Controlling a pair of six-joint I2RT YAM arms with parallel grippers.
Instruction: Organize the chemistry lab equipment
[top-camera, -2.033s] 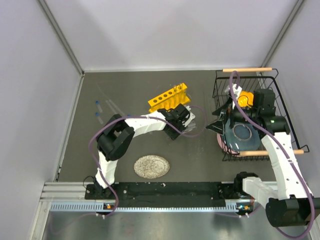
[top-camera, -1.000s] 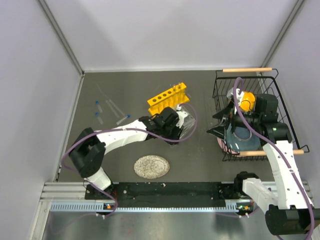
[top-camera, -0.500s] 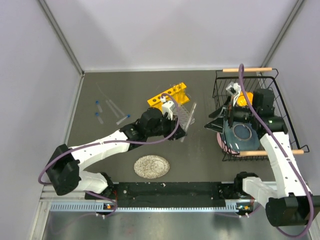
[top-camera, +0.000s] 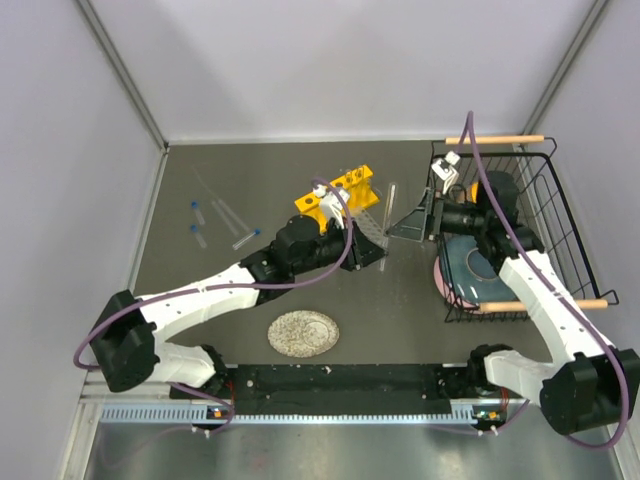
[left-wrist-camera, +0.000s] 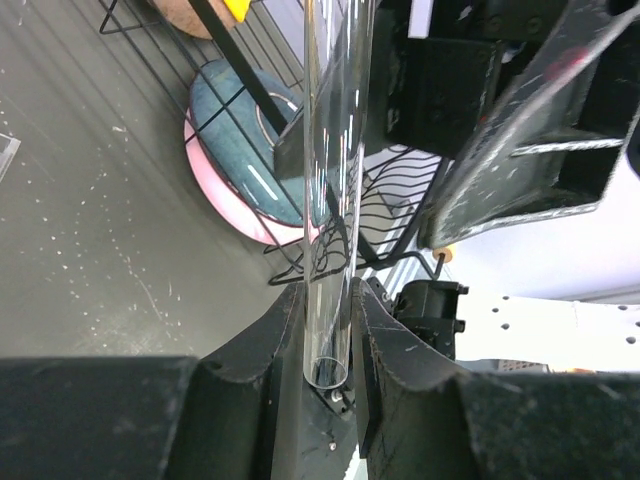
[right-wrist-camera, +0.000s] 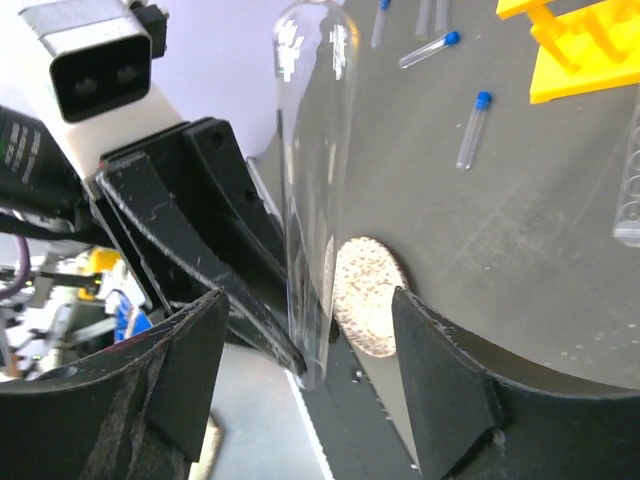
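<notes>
Seen from above, the glass tube (top-camera: 390, 197) is only a faint sliver, and the fingers of both arms show plainly, reaching out from their wrists. At the right edge of the right wrist view, a clear gridded piece (right-wrist-camera: 628, 190), probably the small clear rack, is cut off. The left arm's cable crosses part of the yellow rack (top-camera: 335, 192).

The left end effector (left-wrist-camera: 328, 300) is closed narrow on the tube near its open end, with a black finger pressed against each side. The right end effector (right-wrist-camera: 310, 300) stands wide around the same tube, and a gap shows between each finger and the glass. The tube is held in the air above the table (top-camera: 250, 180), between the yellow rack and the wire basket (top-camera: 540, 170).

The tube is thin-walled, smooth and clear, streaked with glare, and one end is rounded. Small vials with blue caps (top-camera: 197, 209) lie flat on the dark, scuffed table, well to the left of the rack. The basket is black wire and holds a blue bowl (left-wrist-camera: 240, 120). A round speckled plate (top-camera: 303, 333) lies near the arms' bases.
</notes>
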